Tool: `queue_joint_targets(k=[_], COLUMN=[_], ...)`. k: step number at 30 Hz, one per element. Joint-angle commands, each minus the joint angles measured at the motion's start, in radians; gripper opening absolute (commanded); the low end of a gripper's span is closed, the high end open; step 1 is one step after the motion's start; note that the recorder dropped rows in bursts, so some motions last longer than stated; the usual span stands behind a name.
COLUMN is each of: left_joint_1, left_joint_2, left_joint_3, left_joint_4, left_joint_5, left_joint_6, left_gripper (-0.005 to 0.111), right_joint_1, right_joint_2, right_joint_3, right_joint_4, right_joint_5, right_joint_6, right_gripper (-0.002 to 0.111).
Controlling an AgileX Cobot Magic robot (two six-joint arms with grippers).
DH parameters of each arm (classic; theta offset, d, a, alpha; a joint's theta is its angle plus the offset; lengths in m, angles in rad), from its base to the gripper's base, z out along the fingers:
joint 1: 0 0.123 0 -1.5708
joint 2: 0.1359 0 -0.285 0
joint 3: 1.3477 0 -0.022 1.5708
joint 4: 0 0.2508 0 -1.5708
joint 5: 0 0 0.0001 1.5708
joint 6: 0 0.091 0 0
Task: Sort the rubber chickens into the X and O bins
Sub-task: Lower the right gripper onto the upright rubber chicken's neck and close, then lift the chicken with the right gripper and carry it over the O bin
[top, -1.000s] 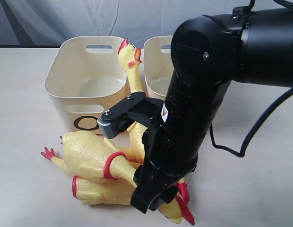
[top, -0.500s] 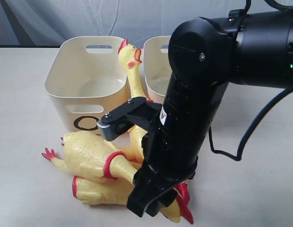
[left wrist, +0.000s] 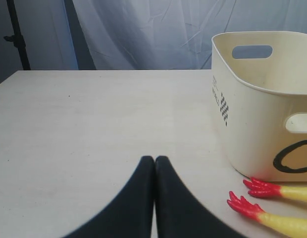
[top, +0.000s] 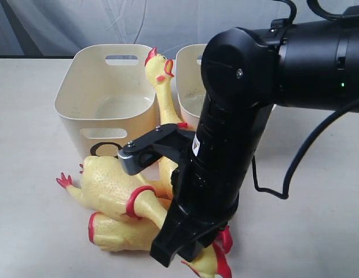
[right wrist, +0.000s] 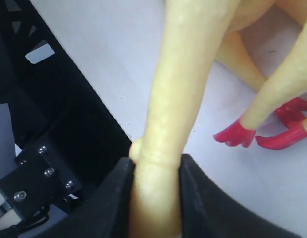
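Note:
Three rubber chickens lie in front of the bins. One leans upright with its head between the bins. A fat one with a red collar lies across another. My right gripper is shut on a chicken's yellow neck, both fingers pressing its sides. In the exterior view the arm hides those fingers. The O bin stands at the back left. A second cream bin is beside it, its mark hidden. My left gripper is shut and holds nothing, low over the table beside the O bin.
Red chicken feet lie on the table close to the left gripper and the O bin. More red feet lie beside the held neck. A black cable hangs in a loop to the right of the arm.
The right jaws have closed onto the chicken's neck as the arm sank a little. The fat chicken shifted slightly, and the red-combed head at the bottom edge moved.

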Motion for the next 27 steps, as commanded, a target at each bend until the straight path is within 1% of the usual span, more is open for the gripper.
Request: queue_joint_targets(k=[1, 6, 11, 17, 24, 27], left_joint_1=[0.001, 0.001, 0.001, 0.001, 0.001, 0.001], left_joint_2=[-0.002, -0.002, -0.002, -0.002, -0.002, -0.002], left_joint_3=[-0.003, -0.003, -0.003, -0.003, -0.003, -0.003], left_joint_4=[0.000, 0.000, 0.000, 0.000, 0.000, 0.000], left_joint_5=[-0.008, -0.008, -0.008, -0.008, -0.008, -0.008], left_joint_6=[-0.001, -0.001, -0.001, -0.001, -0.001, -0.001], left_gripper=[0.000, 0.000, 0.000, 0.000, 0.000, 0.000], right_joint_1=[0.001, 0.001, 0.001, 0.001, -0.001, -0.001], right_joint_2=[-0.039, -0.105, -0.183, -0.278, -0.329, -0.317], right_joint_3=[-0.005, -0.005, -0.005, -0.022, -0.129, -0.191], right_joint_4=[0.039, 0.039, 0.085, 0.109, 0.103, 0.058], right_joint_5=[-0.011, -0.011, 0.023, 0.023, 0.020, -0.006], right_joint_6=[-0.011, -0.017, -0.027, -0.060, -0.055, -0.008], right_gripper=[0.020, 0.020, 0.020, 0.020, 0.020, 0.020])
